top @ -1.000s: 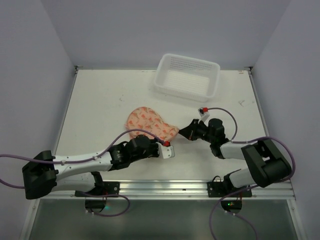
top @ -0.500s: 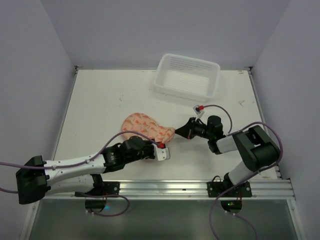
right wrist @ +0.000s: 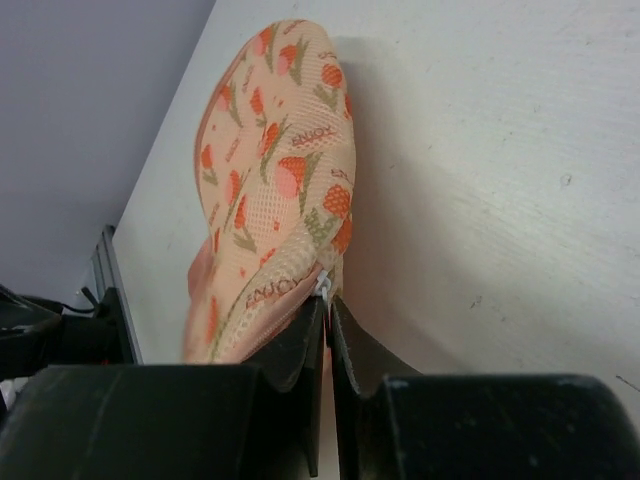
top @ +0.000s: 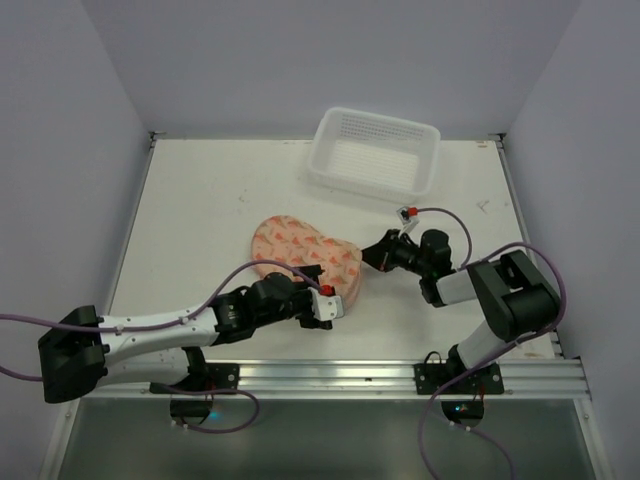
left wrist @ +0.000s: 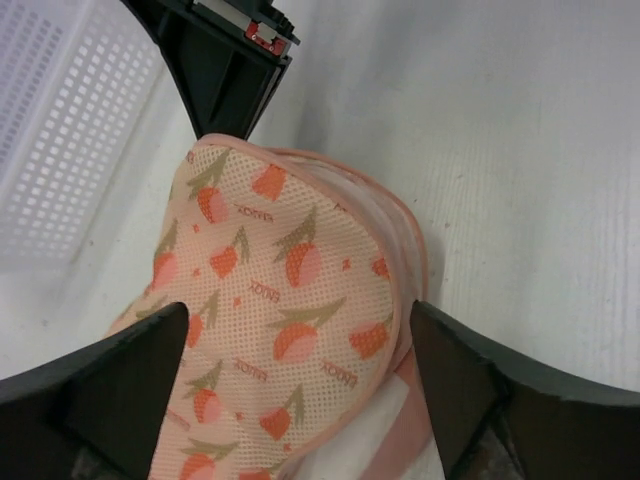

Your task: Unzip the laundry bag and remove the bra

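Right gripper [right wrist: 328, 300] pinched on the zipper edge of the laundry bag [top: 300, 245]; left gripper [left wrist: 298, 335] spread wide astride it.
Bag lies on the table [top: 200, 200] between both. Its printed lettering reads "ENJOY". White lattice basket [top: 318, 172] stands apart behind.

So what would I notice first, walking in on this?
First, the peach bag printed with red-orange wedges, lying mid-table between two black-and-white arms. The left claw is open astride it from the near side, and the right claw is pinched shut at its zipper edge. Behind them, a white lattice basket sits toward the far edge.
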Controlling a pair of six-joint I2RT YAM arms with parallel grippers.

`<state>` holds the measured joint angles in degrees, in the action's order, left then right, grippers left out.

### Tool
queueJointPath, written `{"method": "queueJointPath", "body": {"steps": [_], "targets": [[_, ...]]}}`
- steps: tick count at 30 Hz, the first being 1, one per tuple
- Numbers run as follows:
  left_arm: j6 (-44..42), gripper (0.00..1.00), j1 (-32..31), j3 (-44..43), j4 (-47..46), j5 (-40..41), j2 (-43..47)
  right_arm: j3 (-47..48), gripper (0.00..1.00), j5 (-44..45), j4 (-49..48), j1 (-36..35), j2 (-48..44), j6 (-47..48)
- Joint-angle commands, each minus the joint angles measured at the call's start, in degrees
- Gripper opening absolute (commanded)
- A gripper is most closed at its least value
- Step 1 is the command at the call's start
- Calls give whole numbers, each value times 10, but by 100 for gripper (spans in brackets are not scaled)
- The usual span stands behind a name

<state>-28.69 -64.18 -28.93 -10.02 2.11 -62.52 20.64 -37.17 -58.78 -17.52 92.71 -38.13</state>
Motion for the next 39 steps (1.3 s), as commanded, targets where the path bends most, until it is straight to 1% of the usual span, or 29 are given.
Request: {"method": "queueJointPath", "body": {"steps": [1, 6, 7, 8, 9, 10, 11, 12, 13, 14, 15, 17, 18, 20, 21, 22, 23, 24, 25, 26, 27, 28, 29, 30, 31, 33, 34, 37, 39], "targets": [[19, 100, -2, -29, -41, -3, -8, 18, 11, 17, 7, 8, -18, -4], [41, 100, -2, -39, -50, 25, -12, 12, 17, 29, 23, 11, -31, -11], [56, 100, -2, -40, -62, 35, -7, 8, 18, 48, 36, 12, -37, -8], [69, 100, 1, -42, -71, 60, -4, 8, 21, 61, 72, 13, -57, -4], [112, 100, 12, -46, -88, 102, 2, 9, 26, 93, 116, 12, -69, 5], [151, 100, 12, -53, -94, 102, 3, 9, 26, 109, 139, 13, -84, 9], [195, 100, 28, -61, -92, 173, 3, 8, 30, 126, 160, 13, -116, 10], [235, 100, 44, -74, -78, 185, 0, 7, 34, 146, 184, 13, -133, 10], [295, 100, 62, -107, -36, 185, -7, 0, 36, 161, 214, 13, -153, 9], [326, 100, 102, -124, -15, 182, -11, -5, 37, 185, 226, 12, -173, 8], [346, 100, 120, -134, 2, 180, -16, -9, 38, 199, 245, 13, -216, 5], [369, 100, 141, -144, 15, 207, -21, -16, 42, 227, 289, 12, -257, 15], [375, 100, 142, -140, 16, 217, -20, -13, 47, 222, 307, 10, -290, 39], [387, 100, 145, -137, 20, 253, -19, 8, 51, 210, 354, -4, -309, 72], [411, 100, 148, -134, 25, 260, -16, 18, 53, 210, 371, -15, -312, 110], [427, 100, 167, -132, 35, 259, -14, 42, 54, 219, 395, -31, -308, 125], [445, 100, 182, -128, 40, 236, -9, 54, 54, 234, 402, -77, -302, 153], [476, 100, 200, -115, 41, 217, 4, 79, 56, 276, 411, -102, -293, 168], [494, 100, 242, -107, 44, 183, 11, 92, 57, 292, 429, -128, -272, 181], [506, 100, 264, -96, 40, 160, 20, 106, 58, 306, 437, -169, -262, 204], [523, 100, 287, -69, 33, 136, 41, 117, 59, 317, 442, -186, -253, 217], [533, 100, 332, -55, 19, 114, 53, 129, 61, 322, 442, -199, -243, 227], [543, 100, 349, -40, 11, 91, 63, 132, 62, 321, 438, -218, -242, 237], [558, 100, 366, -9, 1, 87, 79, 133, 62, 318, 433, -224, -243, 252], [571, 100, 396, 5, -17, 89, 87, 132, 63, 308, 423, -228, -243, 261], [604, 100, 434, 34, -39, 48, 107, 139, 64, 296, 424, -242, -245, 290], [612, 100, 447, 42, -44, 37, 113, 141, 64, 287, 426, -260, -243, 299], [623, 100, 451, 52, -33, 47, 129, 150, 64, 283, 424, -297, -222, 332], [620, 100, 451, 54, -20, 61, 146, 177, 65, 327, 438, -334, -189, 349]]}}
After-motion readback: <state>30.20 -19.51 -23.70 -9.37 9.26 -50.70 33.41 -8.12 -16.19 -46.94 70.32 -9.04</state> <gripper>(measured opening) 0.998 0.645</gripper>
